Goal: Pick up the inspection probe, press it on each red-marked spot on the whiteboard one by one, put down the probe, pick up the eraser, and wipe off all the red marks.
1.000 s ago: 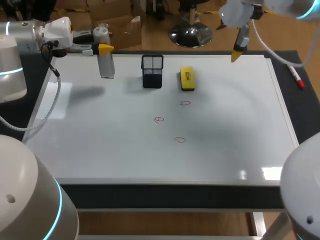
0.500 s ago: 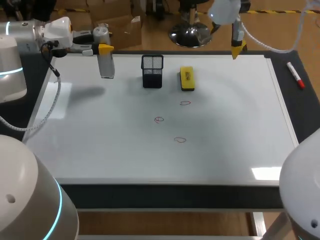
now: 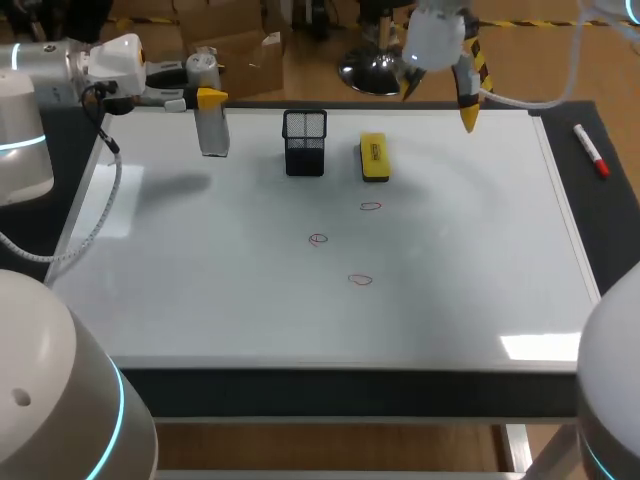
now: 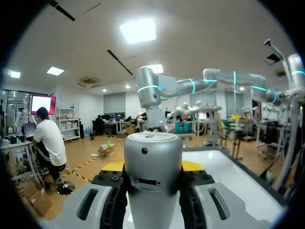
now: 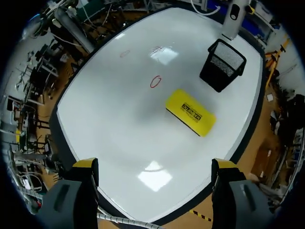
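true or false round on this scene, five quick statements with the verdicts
1. The eraser lies beside the cup. True.
2. The right gripper holds the eraser. False: it is open and empty, above the far edge of the whiteboard.
3. Three red marks are on the whiteboard. True.
4. The probe stands in the cup. False: the left gripper is shut on it, near the far left corner.
5. The marker lies on the whiteboard. False: it lies on the dark table, beside the whiteboard.
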You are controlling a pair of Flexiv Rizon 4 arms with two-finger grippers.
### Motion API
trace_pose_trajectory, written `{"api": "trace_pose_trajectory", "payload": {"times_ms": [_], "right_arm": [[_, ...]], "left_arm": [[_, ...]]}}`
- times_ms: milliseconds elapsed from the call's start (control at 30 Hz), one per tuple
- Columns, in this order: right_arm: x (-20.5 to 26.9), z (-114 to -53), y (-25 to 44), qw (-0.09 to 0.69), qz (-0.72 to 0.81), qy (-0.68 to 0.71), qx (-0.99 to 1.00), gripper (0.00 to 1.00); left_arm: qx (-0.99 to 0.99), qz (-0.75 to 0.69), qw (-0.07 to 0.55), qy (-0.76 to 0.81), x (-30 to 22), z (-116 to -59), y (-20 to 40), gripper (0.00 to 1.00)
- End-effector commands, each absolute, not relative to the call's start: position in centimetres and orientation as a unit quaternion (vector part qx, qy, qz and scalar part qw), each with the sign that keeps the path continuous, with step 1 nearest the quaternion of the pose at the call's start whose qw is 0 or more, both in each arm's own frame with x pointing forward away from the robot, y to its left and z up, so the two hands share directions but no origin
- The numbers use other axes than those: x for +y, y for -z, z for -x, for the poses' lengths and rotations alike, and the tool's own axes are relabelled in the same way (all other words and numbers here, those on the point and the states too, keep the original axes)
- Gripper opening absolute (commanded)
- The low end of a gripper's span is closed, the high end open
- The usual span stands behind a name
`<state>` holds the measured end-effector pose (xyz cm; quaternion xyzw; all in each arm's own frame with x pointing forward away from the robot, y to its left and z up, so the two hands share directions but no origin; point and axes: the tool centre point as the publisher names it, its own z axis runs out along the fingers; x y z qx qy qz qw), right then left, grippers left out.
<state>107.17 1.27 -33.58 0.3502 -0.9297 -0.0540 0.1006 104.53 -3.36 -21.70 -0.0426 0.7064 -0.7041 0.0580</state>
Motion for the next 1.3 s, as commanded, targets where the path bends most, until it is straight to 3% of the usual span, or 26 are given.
{"api": "trace_pose_trajectory", "payload": {"times_ms": [33, 1300], "right_arm": [[1.8, -107.1, 33.8, 0.146, -0.379, 0.036, -0.913, 1.00], [8.4, -104.0, 38.6, 0.094, -0.629, 0.048, -0.770, 1.00]], "left_arm": [[0.706, 0.043, 0.059, 0.704, -3.3, -104.4, 21.6, 0.00], [0.706, 0.043, 0.059, 0.704, -3.3, -104.4, 21.6, 0.00]]}}
